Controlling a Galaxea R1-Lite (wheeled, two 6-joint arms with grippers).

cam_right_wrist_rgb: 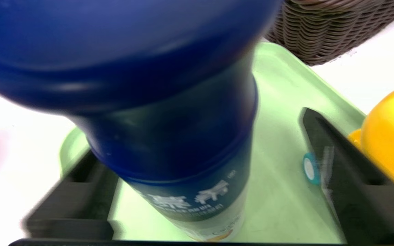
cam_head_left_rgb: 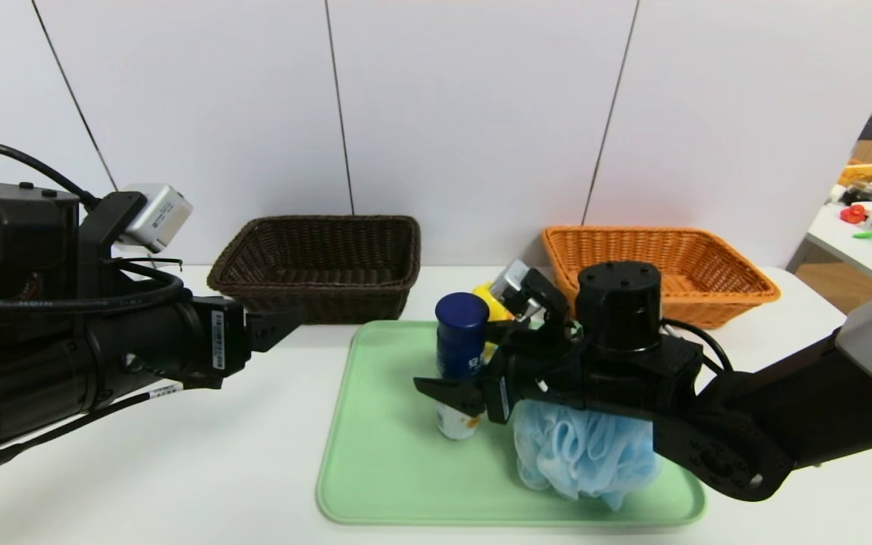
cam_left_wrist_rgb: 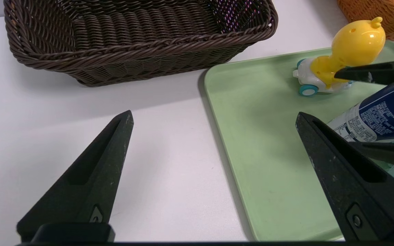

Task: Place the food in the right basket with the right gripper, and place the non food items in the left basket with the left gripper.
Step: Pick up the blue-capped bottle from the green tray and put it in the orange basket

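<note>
I get bright, even overhead light with soft shadows under the left basket (cam_left_wrist_rgb: 139, 41). Glare spots sit on the duck toy (cam_left_wrist_rgb: 354, 48). The container (cam_right_wrist_rgb: 169, 112) fills my right wrist view, badly blurred.

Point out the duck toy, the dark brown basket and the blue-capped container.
duck toy (cam_left_wrist_rgb: 354, 46), left wrist view, yellow head.
dark brown basket (cam_head_left_rgb: 315, 291), head view, front wall.
blue-capped container (cam_head_left_rgb: 461, 314), head view, cap.

Duck toy (cam_head_left_rgb: 490, 301) and pouf (cam_head_left_rgb: 583, 454) crowd the canister (cam_head_left_rgb: 460, 363) (tray's (cam_head_left_rgb: 375, 469) left half lies bare).
</note>
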